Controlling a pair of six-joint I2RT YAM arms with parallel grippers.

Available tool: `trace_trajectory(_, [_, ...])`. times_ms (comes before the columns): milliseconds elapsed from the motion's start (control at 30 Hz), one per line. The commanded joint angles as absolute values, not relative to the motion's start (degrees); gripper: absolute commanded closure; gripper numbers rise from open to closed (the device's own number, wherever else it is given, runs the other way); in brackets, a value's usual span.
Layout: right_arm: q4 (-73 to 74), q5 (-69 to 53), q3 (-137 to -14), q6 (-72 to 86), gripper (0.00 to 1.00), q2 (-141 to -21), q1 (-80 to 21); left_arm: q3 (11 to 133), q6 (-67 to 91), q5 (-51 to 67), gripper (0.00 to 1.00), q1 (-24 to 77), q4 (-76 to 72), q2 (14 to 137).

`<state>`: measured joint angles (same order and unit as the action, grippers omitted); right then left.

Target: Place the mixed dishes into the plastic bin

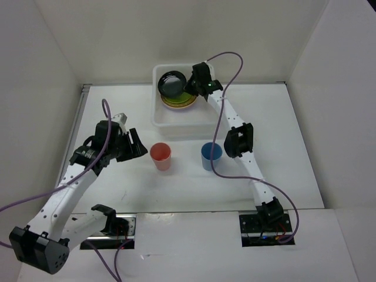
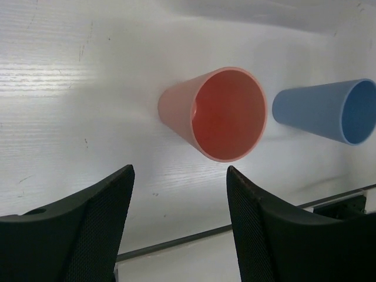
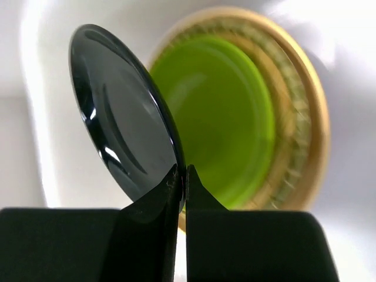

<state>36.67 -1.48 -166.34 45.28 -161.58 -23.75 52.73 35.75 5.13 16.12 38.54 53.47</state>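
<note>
My right gripper [image 1: 189, 85] is shut on the rim of a glossy black plate [image 1: 173, 85] and holds it over the translucent white bin [image 1: 158, 114]. In the right wrist view the black plate [image 3: 120, 111] is edge-on between my fingertips [image 3: 182, 176], above a lime green plate [image 3: 226, 117] lying on a woven tan plate [image 3: 305, 117] in the bin. A coral-red cup [image 1: 160, 155] and a blue cup [image 1: 211, 155] stand on the table. My left gripper [image 1: 138, 147] is open, just left of the coral-red cup [image 2: 220, 114]; the blue cup [image 2: 329, 111] is beyond it.
White walls enclose the table on the left, back and right. The bin stands at the back centre. The table's front edge [image 2: 235, 232] shows as a dark seam near my left fingers. Purple cables trail from both arms.
</note>
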Motion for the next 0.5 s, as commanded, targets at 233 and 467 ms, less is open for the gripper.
trace_trajectory(233, [49.92, -0.35, -178.87, 47.37, 0.91, -168.82, -23.03, 53.00, 33.22, -0.08, 0.29, 20.74, 34.11, 61.60])
trace_trajectory(467, [50.45, 0.18, -179.82, 45.62, 0.55, -168.84, -23.03, 54.93, 33.22, -4.91, 0.29, 24.87, 32.17, 69.69])
